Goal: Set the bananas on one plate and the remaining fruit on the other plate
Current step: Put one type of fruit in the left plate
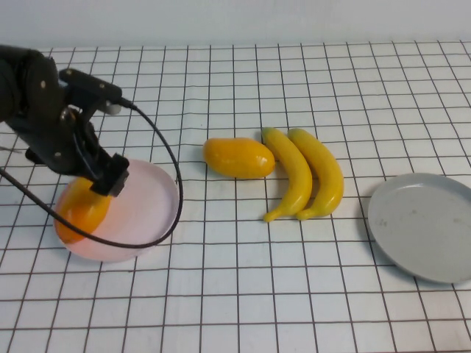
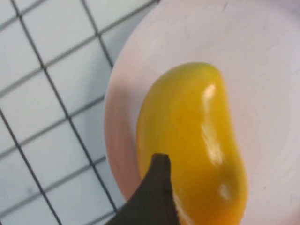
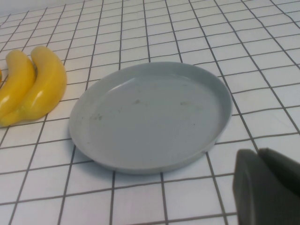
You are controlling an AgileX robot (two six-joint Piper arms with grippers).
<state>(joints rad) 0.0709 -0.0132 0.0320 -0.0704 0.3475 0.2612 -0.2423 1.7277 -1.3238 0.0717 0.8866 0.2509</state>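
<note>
Left gripper [image 1: 103, 180] over pink plate [image 1: 158, 195]

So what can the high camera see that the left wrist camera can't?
Only the high view shows the second mango, both bananas, the grey-blue plate, and the left end effector above the pink plate. Only the left wrist view shows one dark fingertip up close against the mango. Both show the pink plate holding a mango. The right end effector appears in neither.

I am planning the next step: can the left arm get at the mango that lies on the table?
Probably yes. The left gripper is over the pink plate by the first mango; only bare table separates it from the second mango. The right gripper stays near the grey-blue plate.
</note>
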